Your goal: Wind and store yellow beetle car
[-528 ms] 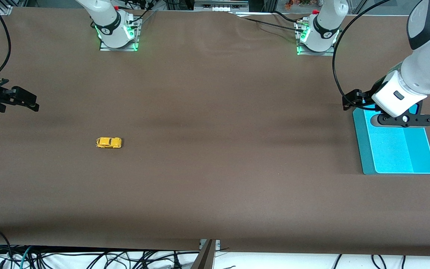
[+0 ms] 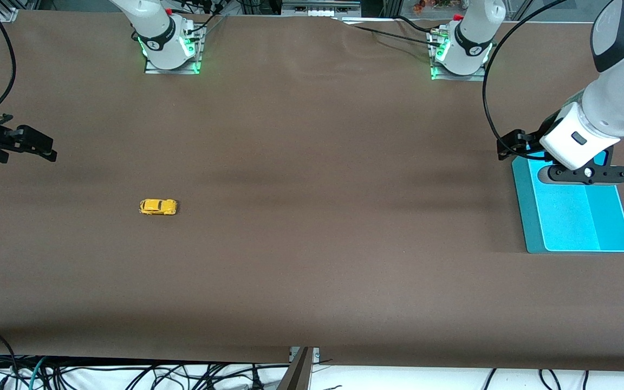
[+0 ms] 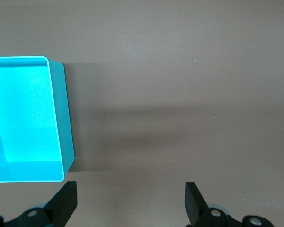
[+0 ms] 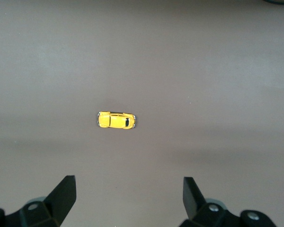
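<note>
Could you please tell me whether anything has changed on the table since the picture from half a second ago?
Nothing has visibly changed. The yellow beetle car lies in the same spot on the brown table, the teal bin is unmoved, the left end effector hangs open by the bin, and the right end effector waits open above the car's end of the table.

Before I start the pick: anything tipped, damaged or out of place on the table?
Nothing stands out. The yellow beetle car sits upright on its wheels, alone on the table toward the right arm's end. The turquoise bin sits flat and empty at the left arm's end.
</note>
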Controlling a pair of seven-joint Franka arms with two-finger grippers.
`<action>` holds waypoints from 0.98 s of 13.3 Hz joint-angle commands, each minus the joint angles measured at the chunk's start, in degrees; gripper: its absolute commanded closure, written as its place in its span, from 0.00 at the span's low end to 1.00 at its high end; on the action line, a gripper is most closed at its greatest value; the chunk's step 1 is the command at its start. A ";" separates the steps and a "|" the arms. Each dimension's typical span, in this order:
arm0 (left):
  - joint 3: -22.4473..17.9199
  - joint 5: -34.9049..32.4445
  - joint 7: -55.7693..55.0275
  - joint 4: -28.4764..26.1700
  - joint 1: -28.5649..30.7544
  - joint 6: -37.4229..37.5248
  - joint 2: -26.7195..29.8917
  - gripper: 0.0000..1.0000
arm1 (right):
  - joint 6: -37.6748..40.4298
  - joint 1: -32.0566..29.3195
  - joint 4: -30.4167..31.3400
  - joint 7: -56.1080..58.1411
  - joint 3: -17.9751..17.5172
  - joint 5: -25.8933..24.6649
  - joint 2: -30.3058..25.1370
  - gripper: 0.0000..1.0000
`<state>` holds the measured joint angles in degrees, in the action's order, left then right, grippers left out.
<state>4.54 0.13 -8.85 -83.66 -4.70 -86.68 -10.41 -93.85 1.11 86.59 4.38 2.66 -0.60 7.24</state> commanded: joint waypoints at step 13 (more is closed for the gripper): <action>-0.06 0.66 -0.11 1.57 0.39 0.28 -0.75 0.00 | 1.64 0.82 0.50 0.10 -0.37 0.69 3.22 0.00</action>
<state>4.45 0.13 -8.85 -83.63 -4.48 -86.76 -10.41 -93.47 1.77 87.02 4.39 2.36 -0.55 9.69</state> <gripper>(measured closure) 0.000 0.000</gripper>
